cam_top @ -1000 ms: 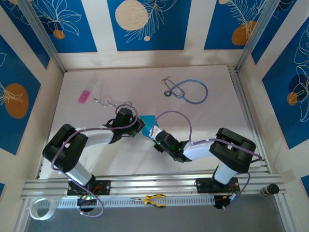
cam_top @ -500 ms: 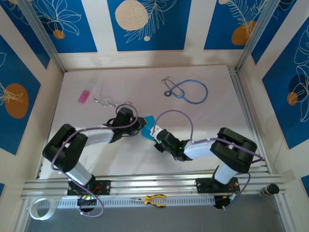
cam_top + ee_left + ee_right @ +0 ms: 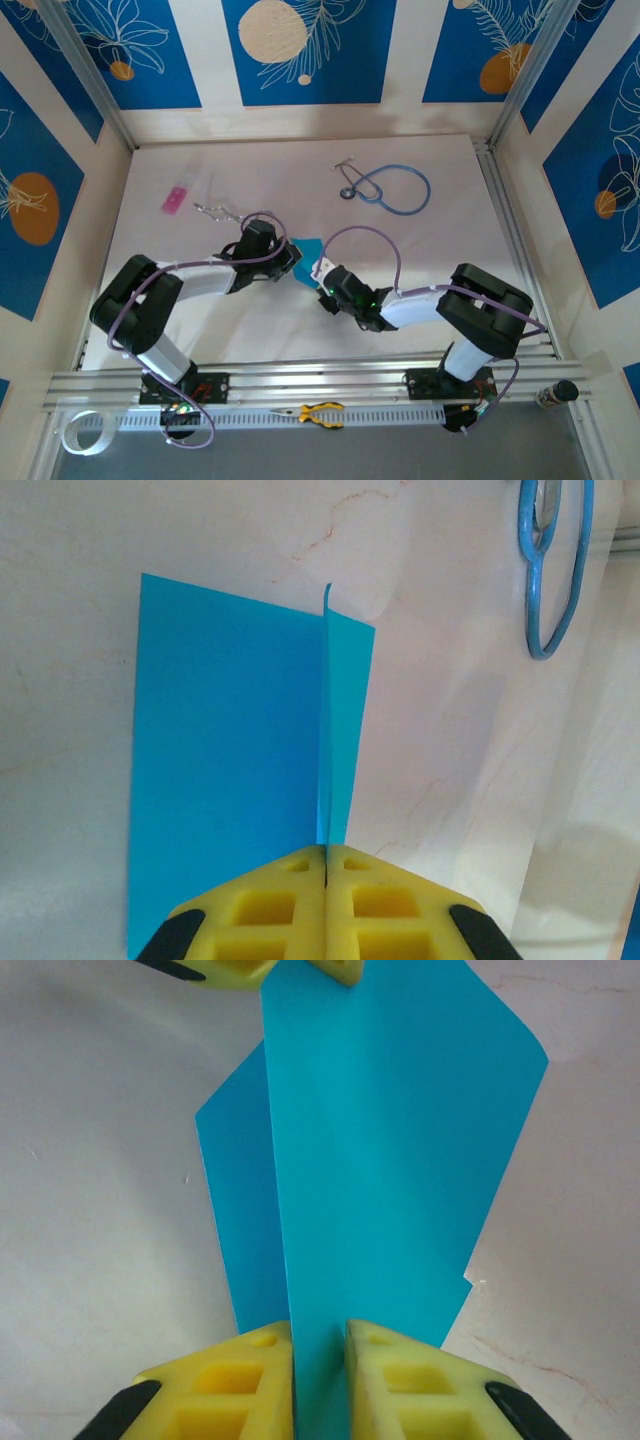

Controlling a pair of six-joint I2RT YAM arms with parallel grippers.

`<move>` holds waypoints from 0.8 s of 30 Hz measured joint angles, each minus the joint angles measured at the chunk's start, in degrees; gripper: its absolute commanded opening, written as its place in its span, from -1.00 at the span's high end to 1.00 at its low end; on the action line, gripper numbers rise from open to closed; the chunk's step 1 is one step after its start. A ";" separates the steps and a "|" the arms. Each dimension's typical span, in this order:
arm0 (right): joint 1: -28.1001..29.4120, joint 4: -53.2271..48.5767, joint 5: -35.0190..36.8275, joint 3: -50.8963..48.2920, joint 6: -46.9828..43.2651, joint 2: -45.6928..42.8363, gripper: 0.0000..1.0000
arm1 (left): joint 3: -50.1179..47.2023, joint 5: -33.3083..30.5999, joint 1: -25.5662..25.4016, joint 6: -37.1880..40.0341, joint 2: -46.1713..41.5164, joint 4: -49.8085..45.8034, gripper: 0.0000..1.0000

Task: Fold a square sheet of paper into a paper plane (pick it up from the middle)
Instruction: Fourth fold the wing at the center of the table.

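1. Paper (image 3: pixel 308 247): it sits mid-table, between the two grippers. In the left wrist view a broad panel looks flat over the table (image 3: pixel 450 250) and a narrow flap stands up on edge.
2. Left gripper (image 3: pixel 326 852): its fingers are pressed together, pinching the raised flap from the paper's left side.
3. Right gripper (image 3: pixel 320 1332): its fingers are nearly closed, with an upright layer of paper loose in the gap between them.
4. Handling, as a judgement: expect the paper to be very light and limp, and to take stray creases easily. It may tear if you pull the grippers apart. Take hold on the crease or a doubled edge, not on a loose corner.
5. Hard to make out:
   - From above, the arms cover most of the paper.
   - You cannot tell how many layers the left pinch holds.
   - You cannot tell whether the low edge touches the table.
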 measured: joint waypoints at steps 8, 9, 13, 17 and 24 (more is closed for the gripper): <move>0.00 -1.40 0.02 0.57 1.68 -0.59 0.61 | 0.00 0.00 0.00 -0.37 -0.02 0.00 1.00; 0.00 -1.44 0.02 0.57 1.86 -0.59 0.63 | -0.02 0.00 0.00 -0.37 -0.02 0.00 1.00; 0.00 -1.75 0.00 0.57 2.32 -0.59 0.71 | -0.02 0.00 0.00 -0.39 -0.02 0.00 0.99; 0.00 -1.88 -0.09 0.57 2.78 -0.59 0.81 | -0.02 0.00 0.00 -0.33 -0.02 -0.02 0.70; -0.46 -2.05 -1.95 0.59 5.49 -0.57 0.84 | 0.00 -0.90 0.00 0.63 -1.40 -2.29 0.27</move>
